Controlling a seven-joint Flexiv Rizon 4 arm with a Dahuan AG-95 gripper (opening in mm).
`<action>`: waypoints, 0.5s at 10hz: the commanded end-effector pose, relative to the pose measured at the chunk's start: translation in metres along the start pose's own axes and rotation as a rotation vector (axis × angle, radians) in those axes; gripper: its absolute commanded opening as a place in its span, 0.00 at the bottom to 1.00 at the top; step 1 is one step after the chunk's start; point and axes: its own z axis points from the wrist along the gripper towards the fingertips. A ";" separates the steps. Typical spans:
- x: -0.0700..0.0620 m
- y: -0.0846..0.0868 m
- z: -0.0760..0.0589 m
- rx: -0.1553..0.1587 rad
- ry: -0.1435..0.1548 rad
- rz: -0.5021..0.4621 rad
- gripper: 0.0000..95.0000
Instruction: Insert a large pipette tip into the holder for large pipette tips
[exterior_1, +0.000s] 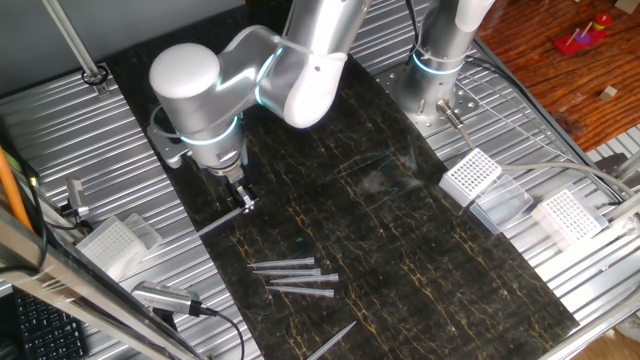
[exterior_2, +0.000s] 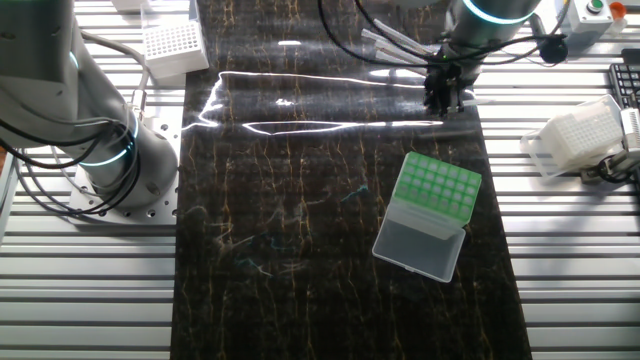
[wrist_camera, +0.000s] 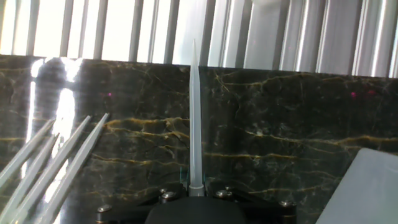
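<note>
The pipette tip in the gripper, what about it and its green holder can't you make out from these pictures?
- Fingers: hand view, cut off by the bottom edge; only the large pipette tip shows, rising from the gripper.
- Held tip: the other fixed view, lost against glare near the gripper.
- Green holder: absent from one fixed view; in the other its rack holes are clear enough to tell that none is filled.
- Spare tips: hand view, cut off at left.

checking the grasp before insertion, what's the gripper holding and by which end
The gripper holds one large pipette tip, clamped at its wide base end; the fine point sticks out ahead, free.
</note>
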 end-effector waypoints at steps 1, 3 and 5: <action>-0.007 0.001 -0.003 -0.007 -0.001 0.017 0.00; -0.016 0.000 -0.002 -0.008 -0.006 0.025 0.00; -0.025 -0.001 0.004 -0.002 -0.027 0.051 0.00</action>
